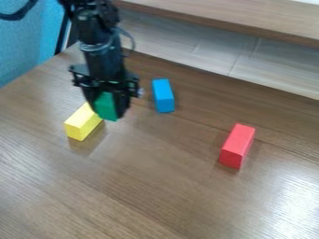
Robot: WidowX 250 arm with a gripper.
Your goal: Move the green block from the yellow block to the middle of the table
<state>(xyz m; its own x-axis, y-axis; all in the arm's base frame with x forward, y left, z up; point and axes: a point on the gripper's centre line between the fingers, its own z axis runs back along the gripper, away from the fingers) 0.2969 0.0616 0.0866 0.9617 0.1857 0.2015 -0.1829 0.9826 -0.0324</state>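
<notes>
Arm: the black arm (pixel 105 51) is coming into the view from the top edge, left of the centre, and it is hanging down over the table.
Gripper: the black gripper (pixel 109 108) is pointing downward, in the upper left part of the view, beside the yellow block.
Fingers: they are closing around the green block and are gripping it, one on each side.
Green block: the green block (pixel 106 103) is sitting between the fingers, with its long side standing roughly upright and leaning a little. Its lower end is showing below them. In the view it is overlapping the upper right end of the yellow block; whether the two are touching, I am not able to tell.
Yellow block: the yellow block (pixel 81 123) is lying on the table, its length running from lower left to upper right. A dark shadow is falling just beside it.
Blue block: the blue block (pixel 163 95) is lying to the right of the gripper, near it.
Red block: the red block (pixel 238 144) is lying on the right part of the table, well apart from the others, and is slanting toward the upper right.
Table: the brown wooden table (pixel 143 186) is carrying the yellow, blue and red blocks and is shining at the lower right.
Behind: a wooden ledge (pixel 249 23) is running along the top.
</notes>
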